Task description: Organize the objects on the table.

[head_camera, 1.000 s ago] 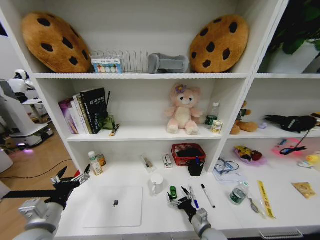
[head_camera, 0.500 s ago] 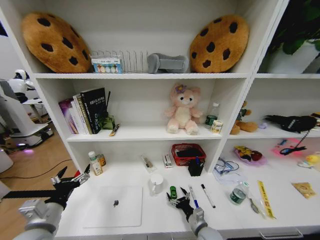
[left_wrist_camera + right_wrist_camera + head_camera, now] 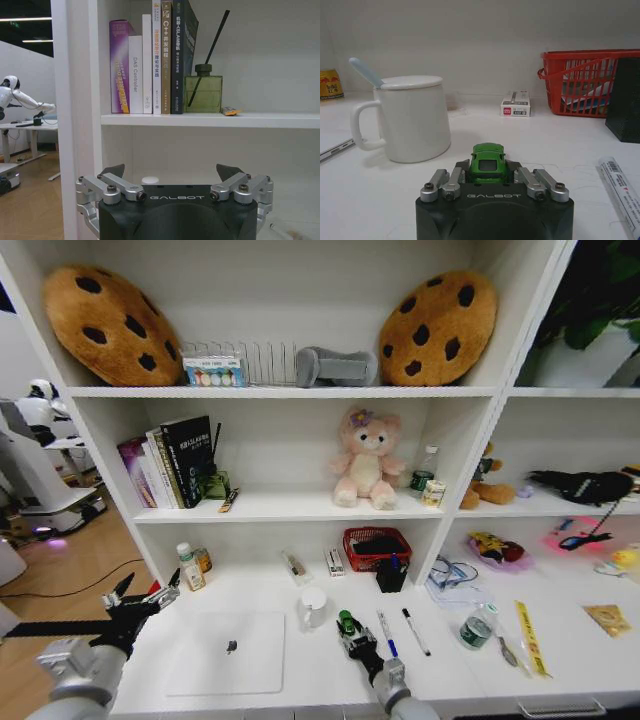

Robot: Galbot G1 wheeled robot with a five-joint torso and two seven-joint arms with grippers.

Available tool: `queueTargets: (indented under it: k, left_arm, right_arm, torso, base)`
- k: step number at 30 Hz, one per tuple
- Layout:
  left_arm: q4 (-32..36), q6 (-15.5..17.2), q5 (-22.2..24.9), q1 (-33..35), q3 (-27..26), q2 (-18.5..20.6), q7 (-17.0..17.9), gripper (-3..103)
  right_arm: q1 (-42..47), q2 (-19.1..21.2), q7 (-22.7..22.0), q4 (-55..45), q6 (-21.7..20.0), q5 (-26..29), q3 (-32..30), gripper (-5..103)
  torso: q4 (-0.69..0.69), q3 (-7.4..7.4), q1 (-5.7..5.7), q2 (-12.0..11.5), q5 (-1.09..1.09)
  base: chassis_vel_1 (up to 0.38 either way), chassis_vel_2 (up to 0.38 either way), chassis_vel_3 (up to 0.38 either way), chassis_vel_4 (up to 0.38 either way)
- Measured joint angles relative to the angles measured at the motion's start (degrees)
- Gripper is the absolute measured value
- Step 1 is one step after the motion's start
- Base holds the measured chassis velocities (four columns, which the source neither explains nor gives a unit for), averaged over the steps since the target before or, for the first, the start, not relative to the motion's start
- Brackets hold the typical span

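Our right hand (image 3: 494, 176) has its fingers clamped on the green toy car (image 3: 488, 161), low over the bench (image 3: 380, 200). We should lift straight, clearing the mug (image 3: 405, 117) beside it. Left hand (image 3: 174, 179) waits, fingers apart.

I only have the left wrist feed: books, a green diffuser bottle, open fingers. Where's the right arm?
Observer: The right gripper is on the table, its fingers shut on the green toy car.
Operator: Anything close to it?
Observer: The white mug, lidded, with a spoon handle sticking out, stands just left of the car.
Operator: And my left gripper?
Observer: The left gripper hangs off the table's left end, beside the laptop.
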State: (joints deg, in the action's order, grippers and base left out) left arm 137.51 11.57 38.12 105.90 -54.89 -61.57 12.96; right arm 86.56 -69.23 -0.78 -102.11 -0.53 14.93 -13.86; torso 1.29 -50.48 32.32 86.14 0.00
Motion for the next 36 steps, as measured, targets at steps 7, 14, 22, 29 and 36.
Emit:
queueTargets:
  k: [7,14,22,29,36]
  left_arm:
    - [0.0,0.0,0.0,0.0,0.0,0.0,0.0,100]
    - [0.0,0.0,0.0,0.0,0.0,0.0,0.0,100]
    - [0.0,0.0,0.0,0.0,0.0,0.0,0.0,100]
    - [0.0,0.0,0.0,0.0,0.0,0.0,0.0,100]
    - [0.0,0.0,0.0,0.0,0.0,0.0,0.0,100]
  right_arm:
    - [0.9,0.7,0.1,-1.2,0.0,0.5,-0.9,37]
    - [4.1,3.3,0.1,-7.9,-1.2,4.3,-4.5,37]
    - [7.5,12.5,6.7,-20.7,1.8,10.3,-13.4,37]
    - [-0.8,22.8,16.2,-25.9,2.4,21.8,-16.6,37]
    - [-15.7,30.8,23.2,-24.5,-1.6,38.0,-14.9,37]
  torso:
    - [0.0,-0.01,0.0,0.0,0.01]
    - [0.01,0.0,0.0,0.0,-0.01]
    - [0.02,0.0,0.0,0.0,-0.01]
    - [-0.01,0.0,0.0,0.0,0.0]
    - [0.0,-0.01,0.0,0.0,0.02]
  base:
    - [0.0,0.0,0.0,0.0]
    - [0.0,0.0,0.0,0.0]
    - [0.0,0.0,0.0,0.0]
    - [0.0,0.0,0.0,0.0]
    - [0.0,0.0,0.0,0.0]
